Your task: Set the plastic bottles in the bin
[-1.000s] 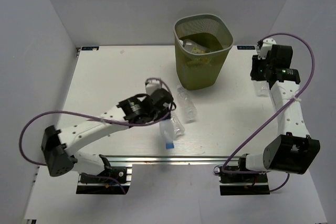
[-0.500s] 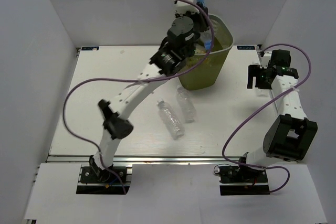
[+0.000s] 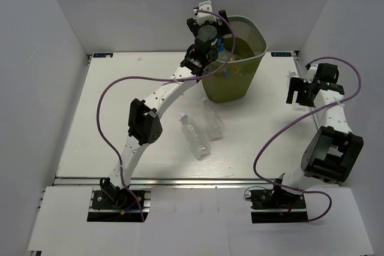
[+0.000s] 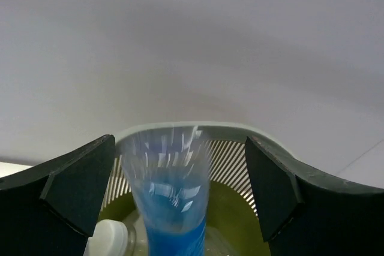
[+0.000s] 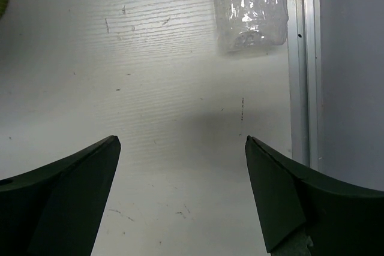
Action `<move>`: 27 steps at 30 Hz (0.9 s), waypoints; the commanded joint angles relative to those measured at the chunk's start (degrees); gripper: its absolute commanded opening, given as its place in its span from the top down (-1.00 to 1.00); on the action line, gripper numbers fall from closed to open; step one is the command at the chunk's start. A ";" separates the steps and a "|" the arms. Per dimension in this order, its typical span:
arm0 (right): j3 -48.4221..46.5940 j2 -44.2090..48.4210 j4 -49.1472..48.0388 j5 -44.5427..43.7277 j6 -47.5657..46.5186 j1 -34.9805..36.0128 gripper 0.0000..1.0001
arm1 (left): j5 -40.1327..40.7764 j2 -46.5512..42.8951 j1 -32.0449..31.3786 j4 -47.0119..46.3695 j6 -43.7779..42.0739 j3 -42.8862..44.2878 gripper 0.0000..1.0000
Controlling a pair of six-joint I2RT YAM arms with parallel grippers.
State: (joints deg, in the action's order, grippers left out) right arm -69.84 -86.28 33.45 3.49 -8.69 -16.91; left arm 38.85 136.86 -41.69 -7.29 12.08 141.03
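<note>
The blue-labelled bottle [image 4: 171, 208] had left the middle of the desk [image 3: 120, 100], where the left gripper held it a second before. It now hung over the bin [image 3: 235, 85], brought there by the left arm, which had swung up from mid-desk. In the left wrist view the bottle showed blurred, base towards the camera, inside the ring of the bin's rim. The left gripper [image 4: 180, 148] stood with its fingers spread wide, and a gap showed on either side of the bottle, so neither pad touched it. The bin stood at the far edge of the desk, right of the middle, with pale clutter already lying in its bottom.

Two clear bottles [image 3: 203, 129] lay side by side near the middle of the desk, in front of the bin and apart from it.

At the right edge the right gripper [image 5: 182, 141] hovered over bare desk, its fingers wide apart and holding nothing. Another clear bottle [image 5: 252, 10] lay just beyond its fingertips, close against the metal rail [image 5: 303, 64] along that edge.
</note>
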 commanded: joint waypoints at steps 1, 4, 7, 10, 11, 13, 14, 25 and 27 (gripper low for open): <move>-3.34 -4.40 -2.87 3.09 2.01 -1.02 -0.81 | -5.34 -8.44 -0.14 0.35 0.59 -2.85 -0.99; -8.27 -10.03 -1.99 3.63 2.19 -0.76 -0.81 | -8.78 -13.54 -0.14 -0.27 -5.90 -5.33 -0.99; -10.92 -14.60 -4.87 -0.30 0.96 -0.32 -0.81 | -10.02 -20.55 -0.84 4.03 -12.22 -6.72 -0.99; -13.12 -17.15 -6.47 -5.83 -0.80 0.12 -0.81 | -11.34 -33.16 -1.55 11.48 -10.52 -16.98 -0.99; -15.74 -18.39 -6.38 -7.08 -1.50 -0.05 -0.81 | -11.34 -37.15 -1.55 14.03 -9.45 -26.24 -0.99; -17.51 -19.10 -6.47 -7.44 -3.34 -0.14 -0.81 | -11.34 -45.58 -2.08 14.06 -5.78 -44.05 -0.99; -17.78 -19.19 -7.51 -7.35 -3.87 -0.14 -0.81 | -11.34 -53.72 -2.08 14.06 -4.18 -49.74 -0.99; -38.60 -39.30 2.31 -7.27 -9.24 -0.06 -0.81 | -11.34 -72.88 -2.60 36.54 18.94 -80.83 -0.99; -40.02 -41.86 2.14 -7.09 -11.07 0.56 -0.81 | -12.83 -67.97 -3.13 39.97 21.13 -78.38 -0.99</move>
State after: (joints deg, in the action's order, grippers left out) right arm -107.31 -124.42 30.11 -4.34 -16.53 -16.88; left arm 28.64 65.17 -44.23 24.29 26.55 61.23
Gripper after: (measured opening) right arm 0.904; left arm 0.986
